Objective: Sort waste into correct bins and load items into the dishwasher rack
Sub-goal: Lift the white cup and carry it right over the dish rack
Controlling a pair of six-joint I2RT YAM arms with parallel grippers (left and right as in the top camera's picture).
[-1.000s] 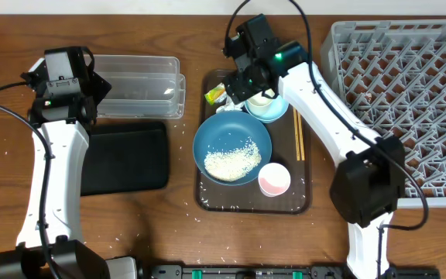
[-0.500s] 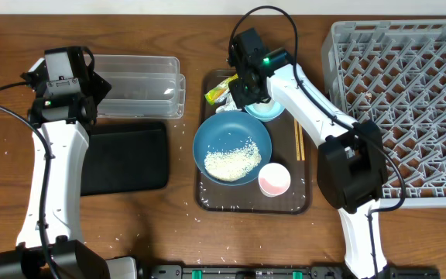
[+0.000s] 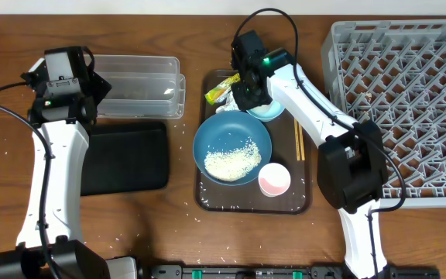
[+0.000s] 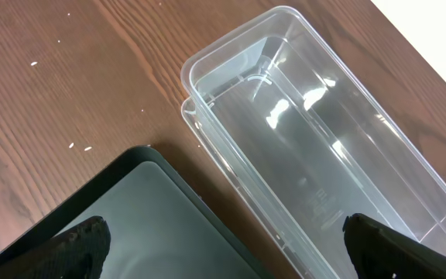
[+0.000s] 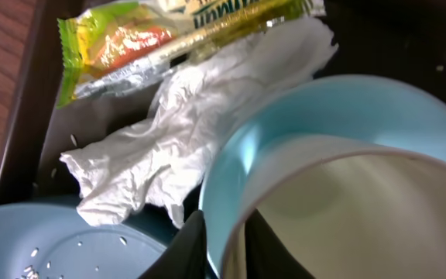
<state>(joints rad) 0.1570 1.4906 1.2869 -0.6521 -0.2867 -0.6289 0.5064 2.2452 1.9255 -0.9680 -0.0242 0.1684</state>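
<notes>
Since a second ago the right arm has moved its elbow slightly away from the rack (image 3: 409,77), and the right gripper (image 5: 227,260) has come down low over the back of the serving tray (image 3: 207,198), its jaws drawing in from wide apart to nearly together. Its two fingers now pinch the rim of the white cup that sits in the light-blue bowl (image 5: 231,163): one finger stands outside the cup's wall, and the other is inside.

Just beyond the outer finger lies the tissue (image 5: 184,132), crumpled against the bowl's side. Past the tissue, the wrapper (image 5: 153,39) rests at the tray's back edge. Close on the gripper's other side is the dark-blue bowl (image 3: 215,139), holding a heap of rice (image 3: 231,161). Farther off, past that bowl, the pink cup (image 3: 273,180) stands on the tray's front part. The chopsticks (image 3: 298,136) lie along the tray's rack-side edge. The rack itself is well apart.

The left gripper (image 4: 235,248) is spread wide with nothing between its fingers. It hangs over the spot where the clear tub (image 4: 324,155) and the black tray (image 4: 130,225) lie side by side. A few loose grains dot the table (image 4: 53,77) beyond it.
</notes>
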